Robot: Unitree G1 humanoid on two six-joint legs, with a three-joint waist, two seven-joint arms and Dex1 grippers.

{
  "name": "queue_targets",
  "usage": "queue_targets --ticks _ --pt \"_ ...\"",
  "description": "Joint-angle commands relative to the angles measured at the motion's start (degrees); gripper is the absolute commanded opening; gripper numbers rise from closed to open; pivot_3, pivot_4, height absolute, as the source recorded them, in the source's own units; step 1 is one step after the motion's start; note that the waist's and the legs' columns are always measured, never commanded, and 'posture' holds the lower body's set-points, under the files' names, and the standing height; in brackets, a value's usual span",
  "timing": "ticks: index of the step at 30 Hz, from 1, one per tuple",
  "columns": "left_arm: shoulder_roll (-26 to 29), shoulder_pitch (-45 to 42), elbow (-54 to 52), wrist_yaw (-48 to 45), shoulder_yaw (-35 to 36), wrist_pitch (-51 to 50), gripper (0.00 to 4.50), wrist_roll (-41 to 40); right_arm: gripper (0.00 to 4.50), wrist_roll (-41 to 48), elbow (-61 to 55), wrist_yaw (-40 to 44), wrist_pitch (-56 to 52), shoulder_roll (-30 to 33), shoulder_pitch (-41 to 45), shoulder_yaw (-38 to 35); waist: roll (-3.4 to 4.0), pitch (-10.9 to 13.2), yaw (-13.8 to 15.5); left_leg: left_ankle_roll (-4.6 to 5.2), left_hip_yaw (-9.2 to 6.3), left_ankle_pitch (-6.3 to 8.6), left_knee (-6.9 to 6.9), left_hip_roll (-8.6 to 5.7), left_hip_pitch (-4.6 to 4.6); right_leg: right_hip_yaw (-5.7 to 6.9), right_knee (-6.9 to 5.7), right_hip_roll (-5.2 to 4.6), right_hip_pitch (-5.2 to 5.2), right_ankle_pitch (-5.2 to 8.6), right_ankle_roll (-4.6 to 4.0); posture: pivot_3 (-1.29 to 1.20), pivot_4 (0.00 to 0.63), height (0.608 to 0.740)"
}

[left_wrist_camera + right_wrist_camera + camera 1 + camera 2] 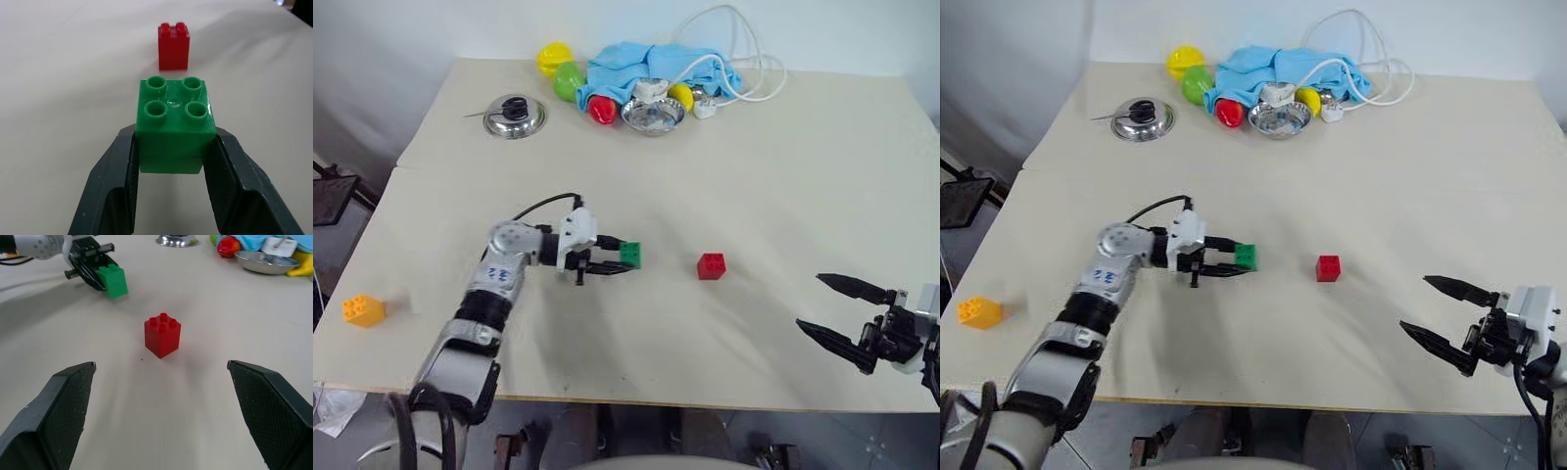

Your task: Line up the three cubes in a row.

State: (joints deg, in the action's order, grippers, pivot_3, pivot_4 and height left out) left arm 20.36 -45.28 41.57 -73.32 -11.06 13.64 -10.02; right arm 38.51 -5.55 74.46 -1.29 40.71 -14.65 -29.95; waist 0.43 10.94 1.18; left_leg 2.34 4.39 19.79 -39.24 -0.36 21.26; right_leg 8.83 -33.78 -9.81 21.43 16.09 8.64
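Observation:
The green cube point(631, 255) is held just above the table left of centre, with my left gripper point(623, 258) shut on its two sides. In the left wrist view both fingers point(113, 188) press against the green cube point(175, 128). The red cube point(711, 265) stands free a short way to its right, also seen ahead as the red cube point(173, 45). The orange-yellow cube point(363, 310) sits alone near the table's left front edge. My right gripper point(810, 301) hovers wide open at the right front, well clear of the red cube point(162, 335).
At the back of the table point(783, 176) lie a steel lid with a black knob point(515, 116), a steel bowl point(653, 115), a blue cloth point(656, 67), a white cable point(749, 59) and round yellow, green and red toys point(569, 80).

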Motion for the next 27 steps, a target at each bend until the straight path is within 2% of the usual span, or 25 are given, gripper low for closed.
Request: queue_targets --ticks 1,7,12,14,15,18,22,27 --pt "-0.68 -3.63 6.82 -1.48 -0.48 3.92 1.48 2.61 4.5 1.35 -3.98 -1.07 0.73 -1.63 -1.32 -0.79 -0.01 0.0 -0.1 -0.01 0.02 0.0 0.01 0.03 0.0 -0.01 0.0 0.04 0.03 0.0 0.0 0.0 0.15 0.74" --pt "-2.51 -6.93 12.94 -2.38 -0.8 6.97 1.48 5.2 4.5 0.73 -5.13 -2.43 0.57 -2.66 -0.87 0.45 -0.03 0.01 0.31 0.01 -0.06 0.01 -0.01 0.06 0.0 -0.15 -0.01 0.03 0.05 -0.01 0.01 0.0 0.15 0.74" --pt "-3.99 -7.87 14.75 -0.76 -0.38 4.65 1.48 6.17 4.5 0.33 -5.1 -3.05 0.85 -3.01 0.47 1.86 -0.03 0.0 0.45 0.01 -0.09 0.01 -0.02 0.06 0.01 -0.14 -0.02 0.02 0.04 -0.01 0.01 0.0 0.15 0.74" --pt "-4.5 -7.98 14.9 -0.52 0.03 3.46 2.19 6.04 4.5 0.11 -4.81 -3.02 1.12 -3.2 0.93 2.59 -0.03 0.0 0.57 0.02 -0.12 0.01 -0.06 0.05 0.01 -0.13 -0.03 0.02 0.02 -0.01 0.01 0.0 0.15 0.74" --pt "-4.64 -8.08 15.05 -0.15 0.27 3.27 2.37 6.11 4.5 0.0 -4.61 -2.99 1.17 -3.28 1.25 2.96 -0.03 0.0 0.53 0.02 -0.12 0.01 -0.08 0.05 0.01 -0.13 -0.04 0.01 0.01 -0.02 0.01 0.0 0.15 0.74" --pt "-4.62 -7.97 13.83 -0.24 2.87 3.48 3.28 3.88 4.5 -0.24 -4.06 -2.65 1.21 -3.4 2.77 4.3 -0.04 0.01 0.31 0.03 -0.12 0.01 -0.08 0.06 0.03 -0.13 -0.04 0.02 0.03 -0.02 0.02 0.0 0.15 0.74" --pt "-0.14 -3.47 2.01 -3.45 6.98 1.14 4.43 -1.34 4.5 -0.42 -2.63 -2.15 0.85 -3.32 6.63 6.72 -0.04 0.01 -0.41 0.02 -0.11 0.01 -0.08 0.15 0.03 -0.15 -0.07 0.02 0.08 -0.02 0.01 0.0 0.15 0.74" --pt "8.32 11.9 -23.75 2.33 16.36 -8.57 4.47 -9.83 4.5 -1.12 0.07 -1.87 0.24 -3.33 12.75 10.38 0.0 0.01 -1.91 -0.01 -0.12 0.0 -0.06 0.3 -0.04 -0.24 -0.12 0.04 0.09 -0.01 0.0 0.0 0.15 0.74"
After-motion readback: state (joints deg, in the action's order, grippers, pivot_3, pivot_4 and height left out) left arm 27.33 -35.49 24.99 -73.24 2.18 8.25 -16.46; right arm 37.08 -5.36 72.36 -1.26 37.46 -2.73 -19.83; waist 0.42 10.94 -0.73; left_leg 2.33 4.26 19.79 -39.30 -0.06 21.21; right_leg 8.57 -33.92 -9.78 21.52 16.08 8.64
